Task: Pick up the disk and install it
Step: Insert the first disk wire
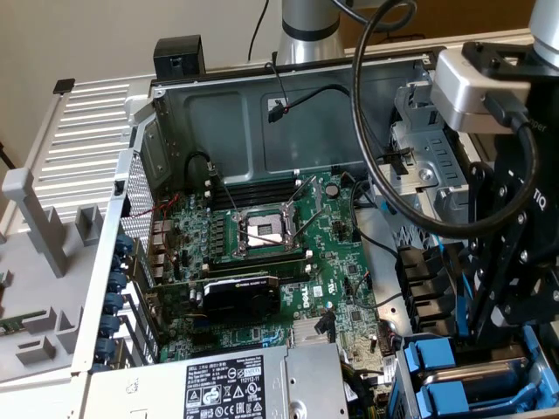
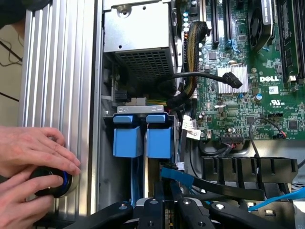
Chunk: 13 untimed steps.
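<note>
Seating step: hold the gripper [image 2: 166, 195] square over the disk [image 2: 158, 136] and press straight along the bay rails.
Jaws: drawn nearly together; no grip confirmed.
Disk position: in the drive bay, just beside a second blue carrier [image 2: 127, 136].
Obstructions: blue cable [image 2: 177, 172] crosses just beside the gripper — snag risk; hands [image 2: 33, 157] on a knob [image 2: 50, 182] outside the chassis.

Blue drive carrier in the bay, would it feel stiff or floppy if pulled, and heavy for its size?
Probably stiff: the blue drive carrier looks like moulded plastic. Likely heavy for its size, since grey metal shows between blue rails in the exterior view. Seated beside a second carrier in the metal bay, it should slide rather than tip.
</note>
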Motion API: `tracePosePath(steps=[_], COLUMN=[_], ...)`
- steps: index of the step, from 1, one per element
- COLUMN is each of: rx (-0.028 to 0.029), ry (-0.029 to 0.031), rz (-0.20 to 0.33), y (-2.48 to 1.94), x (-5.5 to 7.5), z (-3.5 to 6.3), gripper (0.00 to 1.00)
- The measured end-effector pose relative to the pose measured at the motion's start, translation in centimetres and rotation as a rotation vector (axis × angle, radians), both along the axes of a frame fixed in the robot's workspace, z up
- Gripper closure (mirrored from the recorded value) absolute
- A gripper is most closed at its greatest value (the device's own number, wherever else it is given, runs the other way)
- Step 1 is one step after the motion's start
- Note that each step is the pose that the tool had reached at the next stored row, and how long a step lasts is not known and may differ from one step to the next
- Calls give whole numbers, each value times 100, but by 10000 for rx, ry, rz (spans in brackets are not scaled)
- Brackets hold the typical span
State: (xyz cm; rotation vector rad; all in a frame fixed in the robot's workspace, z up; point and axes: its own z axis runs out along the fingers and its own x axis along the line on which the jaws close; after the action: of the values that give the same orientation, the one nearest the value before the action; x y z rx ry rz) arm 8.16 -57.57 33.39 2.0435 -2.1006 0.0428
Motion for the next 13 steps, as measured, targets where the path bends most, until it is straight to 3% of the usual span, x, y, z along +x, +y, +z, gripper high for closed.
tracePosePath(steps=[13], rx=[-5], ry=[0], rz=[22], y=[0], x=[0], z=[-43], gripper=[83])
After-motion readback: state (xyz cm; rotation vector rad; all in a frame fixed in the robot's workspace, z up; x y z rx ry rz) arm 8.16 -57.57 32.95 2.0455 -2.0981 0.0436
